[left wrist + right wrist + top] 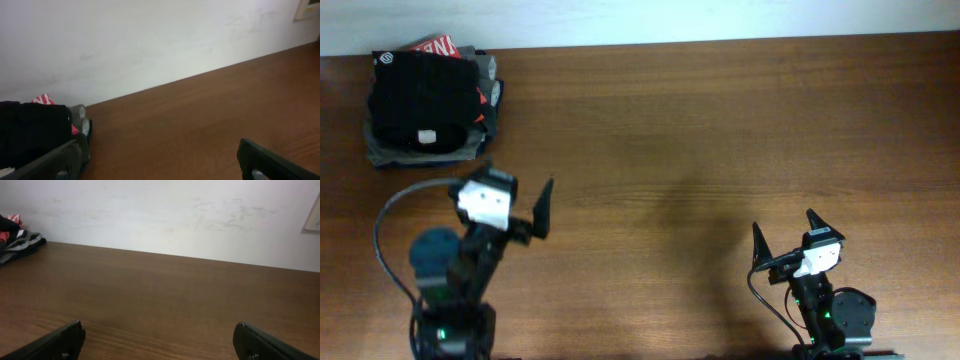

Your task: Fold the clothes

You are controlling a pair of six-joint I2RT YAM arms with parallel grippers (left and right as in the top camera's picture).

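The black T-shirt (420, 100) lies folded on top of a pile at the table's far left corner, with a small white logo and a small white label showing. In the left wrist view it (30, 131) is at the left edge. My left gripper (515, 195) is open and empty, just in front and to the right of the pile, apart from it; its fingers (159, 150) frame bare table. My right gripper (785, 228) is open and empty near the front right, far from the shirt (159, 327).
Under the shirt lie a red garment with white lettering (438, 46) and grey and dark folded garments (486, 112), also seen far left in the right wrist view (17, 241). The brown wooden table (700, 120) meets a white wall (165, 215) at the back.
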